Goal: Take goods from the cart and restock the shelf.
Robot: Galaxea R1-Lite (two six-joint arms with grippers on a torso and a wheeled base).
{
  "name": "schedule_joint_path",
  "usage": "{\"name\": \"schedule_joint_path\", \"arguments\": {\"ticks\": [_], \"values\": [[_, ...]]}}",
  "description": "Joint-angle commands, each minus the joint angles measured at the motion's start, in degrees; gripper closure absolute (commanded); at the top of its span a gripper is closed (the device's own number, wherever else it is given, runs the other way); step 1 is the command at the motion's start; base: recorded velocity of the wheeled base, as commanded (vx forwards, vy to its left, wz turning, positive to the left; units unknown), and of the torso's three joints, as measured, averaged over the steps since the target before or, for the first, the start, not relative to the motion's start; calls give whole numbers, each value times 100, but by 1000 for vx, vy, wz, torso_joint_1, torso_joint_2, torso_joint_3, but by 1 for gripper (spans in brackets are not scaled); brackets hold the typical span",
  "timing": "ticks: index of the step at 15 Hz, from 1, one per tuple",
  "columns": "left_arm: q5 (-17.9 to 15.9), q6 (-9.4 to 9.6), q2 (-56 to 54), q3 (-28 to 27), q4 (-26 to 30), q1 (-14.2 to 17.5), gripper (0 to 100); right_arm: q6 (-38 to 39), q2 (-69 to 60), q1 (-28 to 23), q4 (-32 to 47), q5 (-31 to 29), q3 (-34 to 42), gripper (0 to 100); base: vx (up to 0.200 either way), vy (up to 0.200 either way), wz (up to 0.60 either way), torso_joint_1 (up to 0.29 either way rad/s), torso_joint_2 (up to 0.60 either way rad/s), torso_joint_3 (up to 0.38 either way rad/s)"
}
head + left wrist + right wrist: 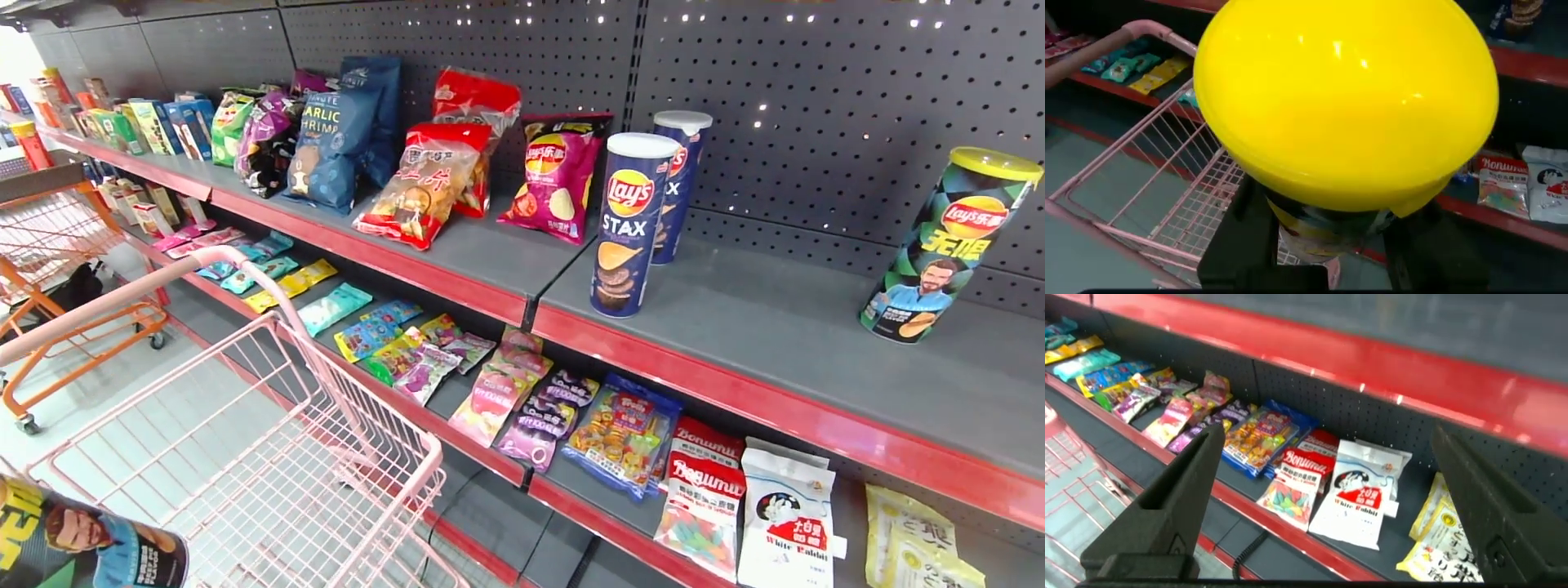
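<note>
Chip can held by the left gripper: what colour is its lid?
Bright yellow lid on the chip can; the left wrist view shows it best.

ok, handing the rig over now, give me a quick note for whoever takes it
Left pincer: shut on a green yellow-lidded chip can, above the pink cart.
Right pincer: open, holding nothing, facing candy bags on the lower shelf.
Done: one matching can stands upright on the upper shelf, right of two blue cans.
To do: shelve the held can, probably beside its match.
</note>
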Motion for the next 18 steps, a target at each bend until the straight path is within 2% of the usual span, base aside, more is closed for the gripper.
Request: {"name": "schedule_joint_path", "arguments": {"ticks": [1,5,8,13,15,18], "values": [[10,0,-169,130,-6,-1,100,-2,7,-1,-2,1,0,0,0,0,0,242,-623,-359],[36,35,-406,235,12,-1,100,-11,7,-1,-2,1,0,0,0,0,0,203,-482,-278],[177,97,-635,262,29,-1,100,7,7,-1,-2,1,0,0,0,0,0,120,-292,-168],[203,114,-732,306,21,-1,100,16,7,-1,-2,1,0,0,0,0,-600,9,-15,-10],[423,123,-679,262,12,-1,100,16,7,-1,-2,1,0,0,0,0,-600,17,5,-2],[432,123,-670,279,21,-1,100,7,7,-1,-2,1,0,0,0,0,-600,1,-2,-1]]}}
